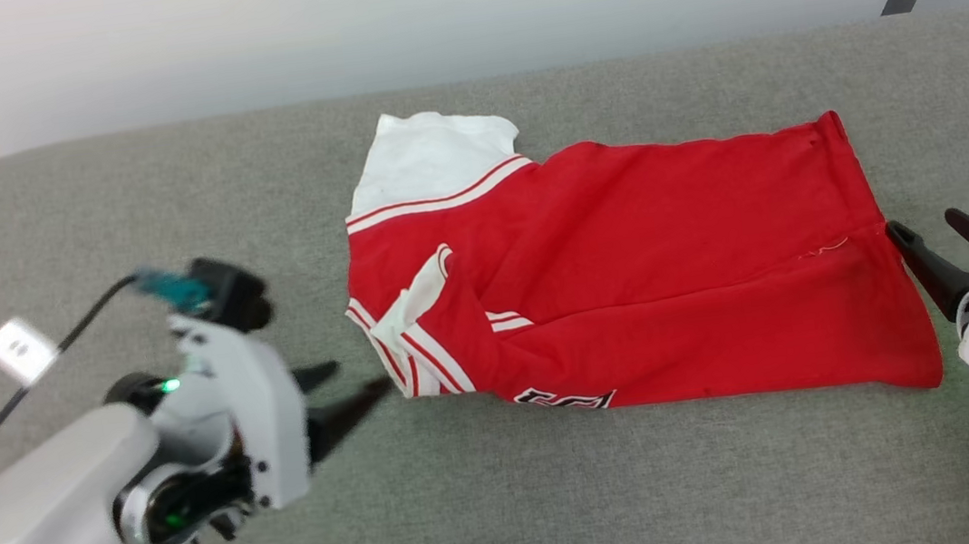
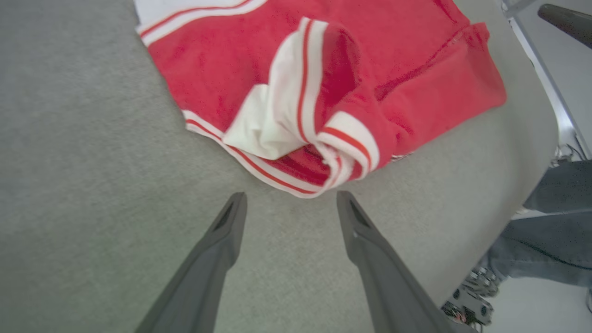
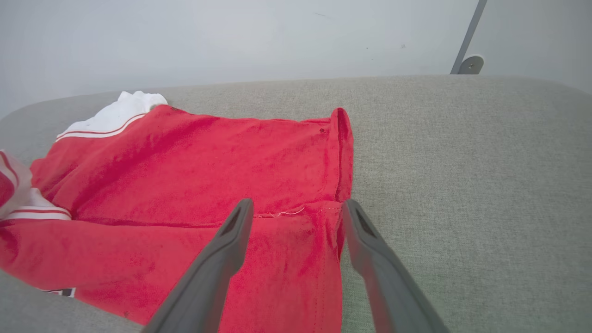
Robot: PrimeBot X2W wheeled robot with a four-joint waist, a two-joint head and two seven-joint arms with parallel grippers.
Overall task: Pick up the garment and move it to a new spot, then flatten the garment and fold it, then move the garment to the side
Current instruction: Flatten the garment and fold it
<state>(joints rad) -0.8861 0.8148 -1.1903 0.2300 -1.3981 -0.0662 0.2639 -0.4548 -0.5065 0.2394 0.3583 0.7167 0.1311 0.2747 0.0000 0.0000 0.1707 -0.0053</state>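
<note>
Head view: the garment (image 1: pixel 633 292) lies roughly flattened on the grey cushioned surface (image 1: pixel 565 500), with a gripper at each end, both with fingers apart and holding nothing.

In the left wrist view the left gripper (image 2: pixel 291 195) has its tips just short of the bunched red-and-white striped trim, which lies straight ahead of the gap between them. A person's denim-clad leg (image 2: pixel 555 231) shows off to the right of those fingers, past the cushion's edge. In the right wrist view the right gripper (image 3: pixel 298 202) straddles the hem: one finger lies over the red cloth and the other over bare cushion just beside the hem edge. Whether either finger touches the cloth cannot be told.
</note>
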